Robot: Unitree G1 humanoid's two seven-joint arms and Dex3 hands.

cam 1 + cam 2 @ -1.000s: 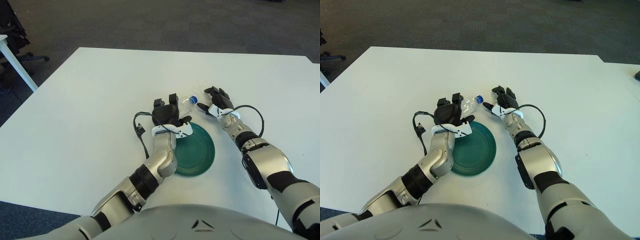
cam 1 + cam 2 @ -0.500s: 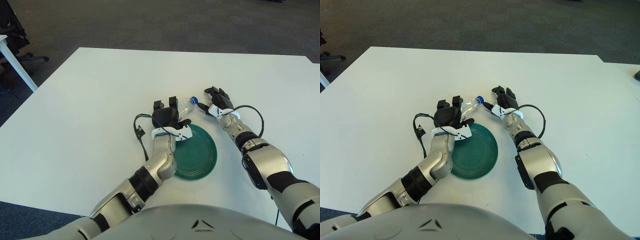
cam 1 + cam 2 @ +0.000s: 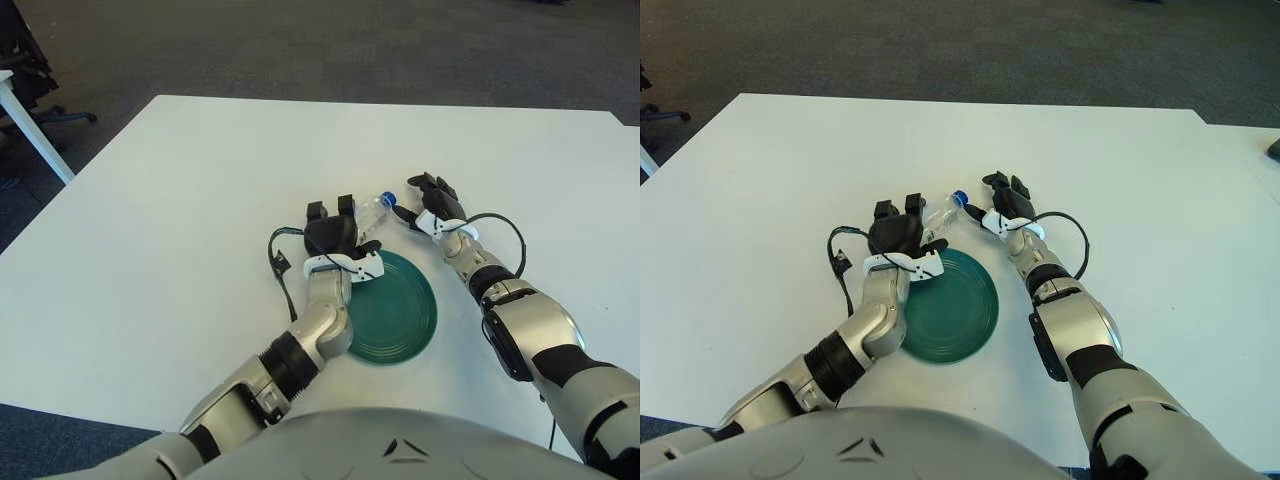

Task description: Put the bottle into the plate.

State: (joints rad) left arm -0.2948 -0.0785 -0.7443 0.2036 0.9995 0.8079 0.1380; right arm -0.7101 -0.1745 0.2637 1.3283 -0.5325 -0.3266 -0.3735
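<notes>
Comparing this moment with the views a second ago, I note two changes: the green plate [image 3: 392, 312] has shifted toward the robot's right and slightly nearer the body, and the left hand [image 3: 335, 238] has sunk a little. The plate's far-left rim sits under the left wrist. I judge the arm is dragging or nudging the plate as it moves; this matters, because the target is no longer where it was.

The bottle [image 3: 371, 213] is a clear plastic one with a blue cap. It lies tilted just beyond the plate's far rim, cap pointing away from the plate toward the right hand [image 3: 432, 204]. It is not in the plate.

Left hand state: the fingers [image 3: 346, 206] are half open beside the bottle's lower body, not wrapped around its base end. I don't read this as a grasp yet, and I cannot tell whether the bottle is lifted off the counter [image 3: 180, 220] or resting on it.

Right hand state: it shows just beyond the plate's far-right rim, its fingers [image 3: 996, 182] spread and holding nothing. One fingertip is very near the blue cap; contact cannot be confirmed.

Task status, as I judge it: grasp not yet achieved, transfer not done. The bottle must come back toward the robot, over the rim, onto the plate's centre.
</notes>
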